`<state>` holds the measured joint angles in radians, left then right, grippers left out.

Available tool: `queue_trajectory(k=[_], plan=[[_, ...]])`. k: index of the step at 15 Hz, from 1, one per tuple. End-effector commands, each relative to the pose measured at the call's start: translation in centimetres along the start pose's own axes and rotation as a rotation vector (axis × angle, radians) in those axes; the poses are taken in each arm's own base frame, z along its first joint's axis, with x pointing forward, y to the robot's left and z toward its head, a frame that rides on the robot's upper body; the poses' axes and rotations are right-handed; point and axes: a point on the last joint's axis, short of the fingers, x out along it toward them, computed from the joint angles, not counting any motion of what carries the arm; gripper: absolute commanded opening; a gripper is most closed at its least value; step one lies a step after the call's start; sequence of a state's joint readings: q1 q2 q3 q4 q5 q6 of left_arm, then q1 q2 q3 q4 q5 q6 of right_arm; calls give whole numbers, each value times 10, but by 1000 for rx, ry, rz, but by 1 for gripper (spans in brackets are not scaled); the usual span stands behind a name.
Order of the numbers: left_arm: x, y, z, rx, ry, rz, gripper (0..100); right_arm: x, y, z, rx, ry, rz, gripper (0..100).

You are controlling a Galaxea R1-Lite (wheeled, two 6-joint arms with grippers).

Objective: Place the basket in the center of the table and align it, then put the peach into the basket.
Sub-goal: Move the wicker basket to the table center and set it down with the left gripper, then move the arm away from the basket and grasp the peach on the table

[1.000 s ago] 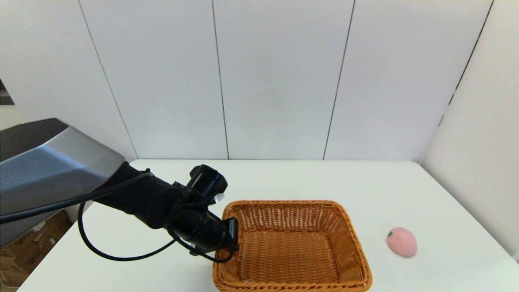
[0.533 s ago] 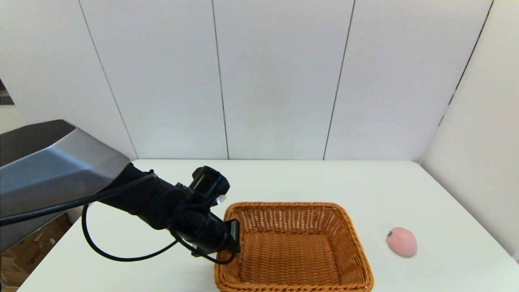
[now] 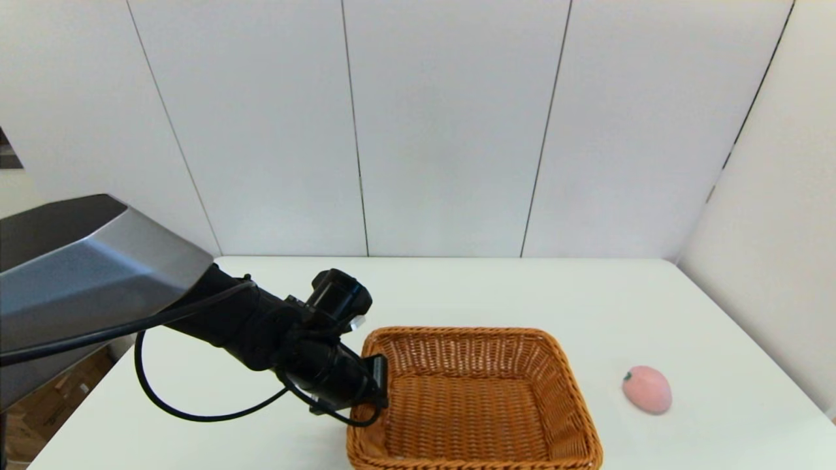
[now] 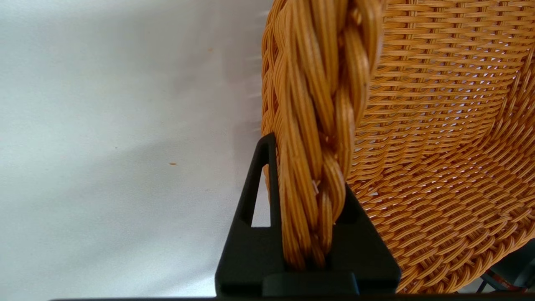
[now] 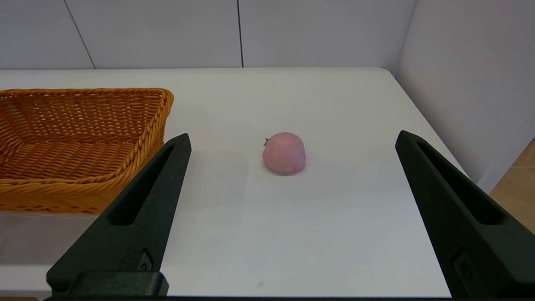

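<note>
The left gripper (image 4: 307, 234), jaws pinching the orange-brown woven wicker basket's (image 3: 473, 398) braided rim, is positioning it centrally on the white counter (image 3: 457, 294).

Pale grey panelled walls (image 3: 444, 124) with thin dark vertical seams fill the upper frame; a side wall (image 3: 777, 248) angles in at right; cardboard boxes (image 3: 46, 398) sit lower left
</note>
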<state>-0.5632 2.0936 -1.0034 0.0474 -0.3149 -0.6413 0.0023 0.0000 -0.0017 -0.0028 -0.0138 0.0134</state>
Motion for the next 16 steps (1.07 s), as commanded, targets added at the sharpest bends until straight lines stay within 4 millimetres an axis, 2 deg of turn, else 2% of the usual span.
queue_trajectory(k=[1,6,7,13,16], plan=[[-1,0,0,-10,-5,3,0,0,0,0,0,-2,-1,100],[1,1,1,-11,-11,17,0,0,0,0,0,-2,-1,100],[1,1,0,-12,-11,21,100,0,0,0,0,-2,1,100],[1,1,1,-15,-24,35,100,0,0,0,0,-2,1,100],[-12,-2,0,-7,-51,16,100,0,0,0,0,-2,1,100]])
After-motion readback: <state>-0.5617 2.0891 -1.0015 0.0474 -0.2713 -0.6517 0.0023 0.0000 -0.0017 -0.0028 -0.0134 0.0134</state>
